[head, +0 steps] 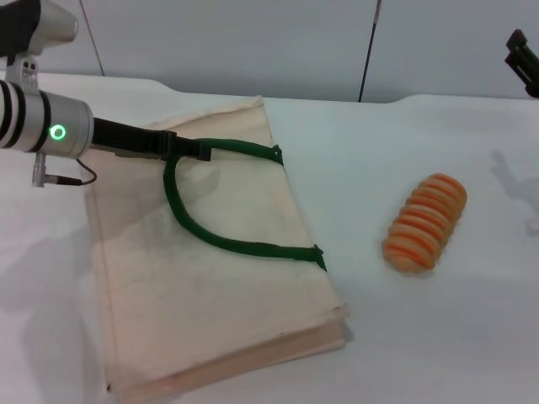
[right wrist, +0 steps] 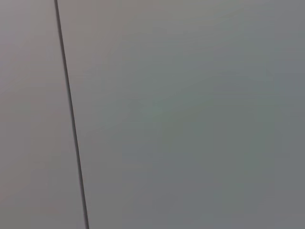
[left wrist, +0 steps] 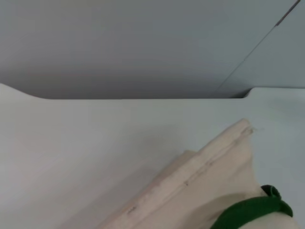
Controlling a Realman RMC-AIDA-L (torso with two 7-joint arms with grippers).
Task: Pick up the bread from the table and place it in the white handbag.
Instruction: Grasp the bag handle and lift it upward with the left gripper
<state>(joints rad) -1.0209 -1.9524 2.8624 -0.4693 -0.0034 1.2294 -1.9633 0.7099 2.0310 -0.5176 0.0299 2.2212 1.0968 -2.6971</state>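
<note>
The bread, a tan-orange ridged loaf, lies on the white table to the right of the white handbag. The bag lies flat, with its dark green handle looped on top. My left gripper reaches in from the left and is shut on the handle at the bag's far edge. The left wrist view shows the bag's edge and a piece of the handle. My right gripper is raised at the far right edge, well away from the bread. The right wrist view shows only wall.
A grey wall with a dark vertical seam stands behind the table. The table's far edge has a notch near the seam. Bare tabletop lies between the bag and the bread and in front of the bread.
</note>
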